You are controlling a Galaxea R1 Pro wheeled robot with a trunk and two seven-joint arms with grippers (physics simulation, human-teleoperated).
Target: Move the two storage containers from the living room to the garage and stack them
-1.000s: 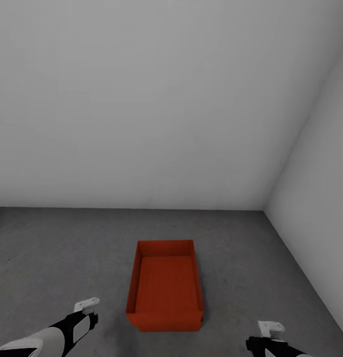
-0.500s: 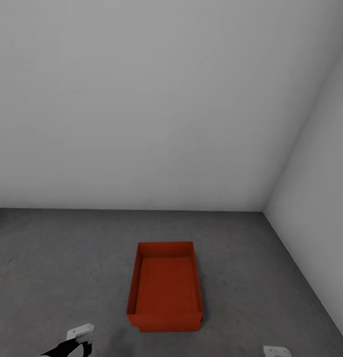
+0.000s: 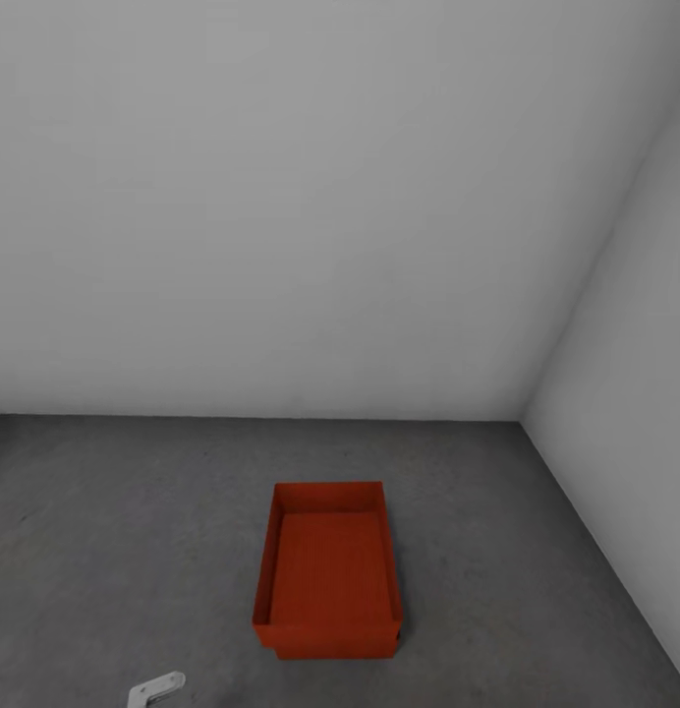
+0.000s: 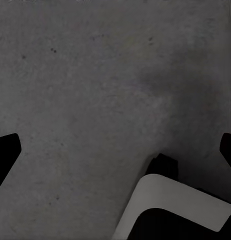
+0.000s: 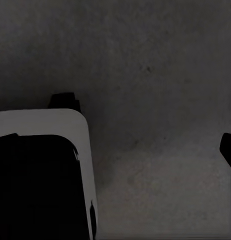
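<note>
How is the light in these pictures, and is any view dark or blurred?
Head view: soft, even light, no glare; the storage container casts only a faint shadow on the floor. Left wrist view: dimmer, grainy concrete with a vague dark patch. Right wrist view: darkest, edges staying dim grey.

A plain white-grey back wall [image 3: 281, 197] is seen across the head view. A second white-grey side wall [image 3: 635, 413] is met by it at a vertical corner [image 3: 524, 413] to the right of the back wall. Below the back wall, a straight seam [image 3: 183, 414] is formed along its foot.
</note>
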